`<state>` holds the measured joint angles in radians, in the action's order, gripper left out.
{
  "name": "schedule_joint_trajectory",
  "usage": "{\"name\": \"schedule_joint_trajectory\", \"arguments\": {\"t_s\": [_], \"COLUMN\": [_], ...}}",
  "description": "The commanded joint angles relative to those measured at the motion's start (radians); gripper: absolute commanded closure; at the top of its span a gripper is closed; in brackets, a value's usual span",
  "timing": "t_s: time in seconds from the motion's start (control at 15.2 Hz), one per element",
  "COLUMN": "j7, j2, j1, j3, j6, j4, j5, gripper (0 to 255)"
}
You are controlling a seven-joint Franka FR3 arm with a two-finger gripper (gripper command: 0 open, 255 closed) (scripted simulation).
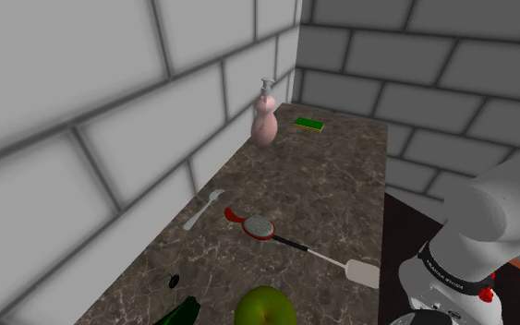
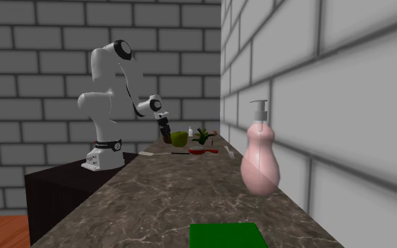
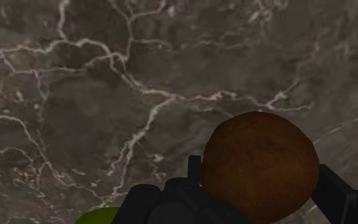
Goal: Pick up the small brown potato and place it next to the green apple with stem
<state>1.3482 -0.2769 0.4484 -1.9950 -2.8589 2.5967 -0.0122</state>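
My black gripper (image 3: 263,186) is shut on a round brown potato (image 3: 260,167); a finger (image 3: 337,193) presses each side, and the potato hangs above the dark marble counter (image 3: 107,95). A sliver of the green apple (image 3: 98,216) shows beside the hand. In the shoulder view the green apple (image 1: 265,307) sits at the counter's near end. In the second exterior view the gripper (image 2: 165,131) points down just to the left of the apple (image 2: 179,139) and a little above it.
A pink soap dispenser (image 1: 265,118) and a green sponge (image 1: 309,124) stand at the counter's far end by the brick wall. A white fork (image 1: 202,210), a red-handled brush (image 1: 258,224) and a white spatula (image 1: 359,270) lie mid-counter. A small plant (image 2: 202,134) stands near the apple.
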Motion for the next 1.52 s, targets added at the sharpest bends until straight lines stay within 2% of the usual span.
{"name": "schedule_joint_trajectory", "arguments": {"t_s": [0.0, 0.26, 0.33, 0.59, 0.66, 0.73, 0.79, 0.86, 0.92, 1.06, 1.45], "j7": [-0.006, -0.006, -0.008, -0.012, -0.006, 0.036, 0.083, 0.12, 0.114, 0.079, 0.074], "j2": [-0.006, -0.006, -0.007, -0.01, -0.006, 0.029, 0.066, 0.095, 0.092, 0.071, 0.069], "j1": [0.016, 0.016, 0.021, 0.031, 0.016, -0.101, -0.246, -0.439, -0.608, -0.59, -0.588], "j3": [-0.013, -0.014, -0.019, -0.028, -0.014, 0.108, 0.257, 0.452, 0.614, 0.589, 0.586], "j6": [0.008, 0.008, 0.009, 0.004, 0.008, 0.044, 0.082, 0.123, 0.152, 0.149, 0.149], "j4": [0.006, 0.006, 0.003, 0.004, 0.006, 0.012, 0.016, 0.017, 0.019, 0.02, 0.02], "j5": [0.006, 0.006, 0.009, 0.013, 0.006, -0.053, -0.118, -0.17, -0.161, -0.112, -0.106], "gripper": [255, 255, 0, 0, 0, 0, 0, 0, 0, 0, 0]}}
